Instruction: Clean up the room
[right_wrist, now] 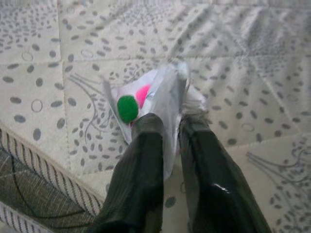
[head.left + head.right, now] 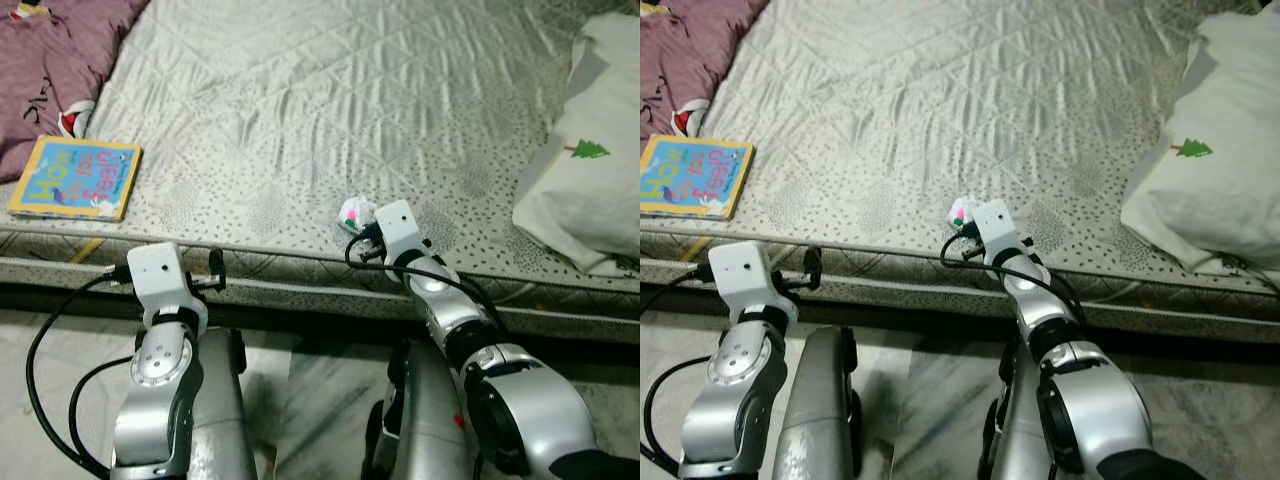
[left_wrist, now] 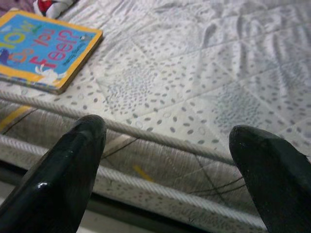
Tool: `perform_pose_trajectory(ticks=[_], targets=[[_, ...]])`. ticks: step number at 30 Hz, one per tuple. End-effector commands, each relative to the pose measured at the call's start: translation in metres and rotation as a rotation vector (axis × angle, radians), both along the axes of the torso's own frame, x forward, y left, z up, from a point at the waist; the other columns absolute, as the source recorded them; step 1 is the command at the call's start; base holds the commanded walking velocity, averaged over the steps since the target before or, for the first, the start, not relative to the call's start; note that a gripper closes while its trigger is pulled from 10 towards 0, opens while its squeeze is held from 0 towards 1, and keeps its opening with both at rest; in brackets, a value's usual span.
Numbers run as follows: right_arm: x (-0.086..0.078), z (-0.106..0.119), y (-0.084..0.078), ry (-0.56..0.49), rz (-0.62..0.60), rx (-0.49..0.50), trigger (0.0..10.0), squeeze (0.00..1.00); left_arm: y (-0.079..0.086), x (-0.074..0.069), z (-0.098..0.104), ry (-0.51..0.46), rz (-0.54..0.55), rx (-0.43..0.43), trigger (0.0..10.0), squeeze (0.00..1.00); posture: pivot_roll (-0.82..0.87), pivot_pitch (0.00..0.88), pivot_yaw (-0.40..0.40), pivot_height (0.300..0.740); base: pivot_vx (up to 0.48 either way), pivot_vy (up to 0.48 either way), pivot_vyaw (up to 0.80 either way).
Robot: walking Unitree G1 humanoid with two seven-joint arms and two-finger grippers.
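A small crumpled clear wrapper (image 1: 160, 94) with a green and a pink pompom inside lies near the front edge of the bed (image 2: 300, 120); it also shows as a white scrap, the wrapper (image 2: 352, 212). My right gripper (image 1: 170, 124) is shut on the wrapper, its two black fingers pinching the plastic. My left gripper (image 3: 167, 145) is open, held in front of the mattress edge with nothing between its fingers. A colourful children's book (image 2: 77, 178) lies on the bed at the left.
A maroon blanket (image 2: 50, 70) covers the bed's far left corner. A white pillow with a green tree print (image 2: 590, 160) sits at the right. The mattress side (image 2: 300, 275) runs across in front of me, with pale marble floor (image 2: 270, 400) below.
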State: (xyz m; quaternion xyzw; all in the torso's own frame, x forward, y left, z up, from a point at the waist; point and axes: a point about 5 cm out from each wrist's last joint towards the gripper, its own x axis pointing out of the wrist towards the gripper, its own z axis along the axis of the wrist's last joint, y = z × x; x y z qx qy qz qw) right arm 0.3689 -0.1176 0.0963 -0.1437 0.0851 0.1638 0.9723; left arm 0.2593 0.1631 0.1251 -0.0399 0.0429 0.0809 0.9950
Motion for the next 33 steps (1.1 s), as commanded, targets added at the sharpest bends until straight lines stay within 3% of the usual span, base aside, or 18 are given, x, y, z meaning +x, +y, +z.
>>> perform_pose_trajectory(ticks=[1,11,12,13,14,27,33], targets=[[-0.001,-0.003,0.000,0.014,0.003,0.006,0.0,0.00,0.002,0.001,-0.004,0.012,0.010,-0.006,10.0,0.00,0.09,0.126,-0.034,0.556,0.000,0.000,0.00],[-0.002,-0.003,0.004,0.012,0.022,0.022,0.2,0.00,0.002,0.008,-0.003,-0.008,0.004,-0.010,10.0,0.00,0.09,0.098,-0.029,0.556,0.000,0.000,0.00],[-0.003,-0.004,0.005,0.014,0.028,0.031,4.7,0.00,0.002,0.008,-0.003,-0.009,0.003,-0.011,10.0,0.00,0.09,0.101,-0.029,0.556,0.000,0.000,0.00],[-0.003,-0.004,0.006,0.014,0.033,0.036,9.7,0.07,0.002,0.007,-0.004,-0.009,0.002,-0.011,10.0,0.00,0.09,0.103,-0.029,0.556,0.000,0.000,0.00],[-0.004,-0.005,0.006,0.015,0.036,0.041,10.0,1.00,0.002,0.006,-0.004,-0.008,0.002,-0.011,10.0,0.00,0.09,0.104,-0.029,0.556,0.000,0.000,0.00],[-0.007,-0.007,0.009,-0.013,0.014,0.096,10.0,1.00,0.002,-0.007,-0.007,0.016,0.000,-0.012,10.0,0.00,0.11,0.171,-0.016,0.556,0.000,0.000,0.00],[-0.009,-0.010,0.009,-0.014,-0.020,0.132,10.0,1.00,-0.001,-0.020,-0.006,0.026,-0.027,0.000,10.0,0.00,0.13,0.223,-0.007,0.556,0.000,0.000,0.00]])
